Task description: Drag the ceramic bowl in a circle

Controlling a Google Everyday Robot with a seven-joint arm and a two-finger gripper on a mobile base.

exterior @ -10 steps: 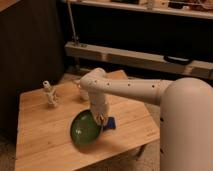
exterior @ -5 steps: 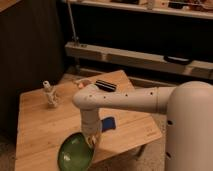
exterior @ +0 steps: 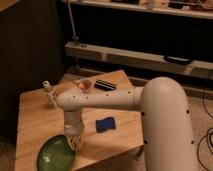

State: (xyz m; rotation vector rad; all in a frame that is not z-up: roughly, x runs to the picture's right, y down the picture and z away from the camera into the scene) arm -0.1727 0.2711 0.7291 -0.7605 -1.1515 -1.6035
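Wooden table (exterior: pixel 35 120) holds one green bowl (exterior: pixel 55 155), tool (exterior: pixel 74 142) at its rim.

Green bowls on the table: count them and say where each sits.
1. The green bowl sits at the table's near edge, on the picture's left, with the claw at its right rim. The arm could hide something small behind it.

Dim, warm light from above — wooden table (exterior: pixel 37 117) lit, shelves (exterior: pixel 135 56) behind in deep shadow. Gripper (exterior: pixel 74 142), at the right rim of the ceramic bowl (exterior: pixel 54 156), sits shaded — white arm (exterior: pixel 165 112) brightest.
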